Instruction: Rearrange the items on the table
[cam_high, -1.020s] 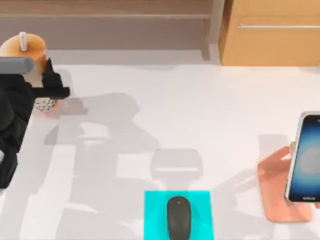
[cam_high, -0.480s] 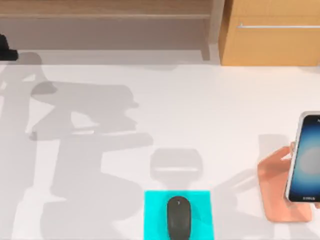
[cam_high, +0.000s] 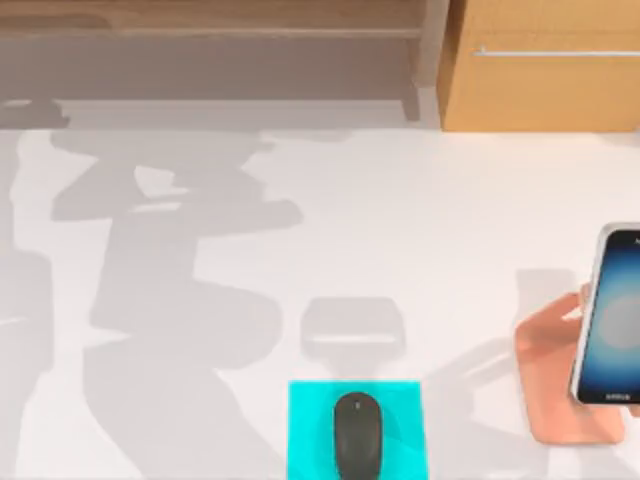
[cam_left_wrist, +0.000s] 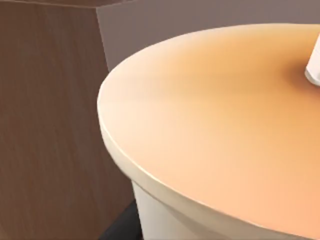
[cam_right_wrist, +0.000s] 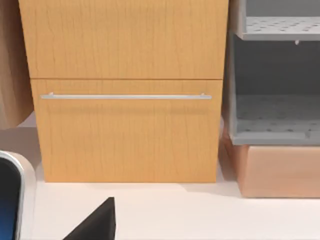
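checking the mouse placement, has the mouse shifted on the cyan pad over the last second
No. In the top view the mouse lies at the same spot on the cyan pad, at the table's near edge, as it did a second ago.

We see a white tabletop (cam_high: 400, 220) crossed by soft grey shadows. At its near edge a cyan square pad (cam_high: 310, 430) carries a dark charcoal mouse (cam_high: 358, 435). By the right edge a salmon-pink stand (cam_high: 548, 380) bears a black smartphone (cam_high: 610, 315) with a blue-grey glowing screen and pale rim. The cabinet (cam_right_wrist: 125, 90) is light honey wood with a silver handle (cam_right_wrist: 125, 96). The cup (cam_left_wrist: 220, 130) has an orange lid, cream wall and white straw (cam_left_wrist: 315, 62).
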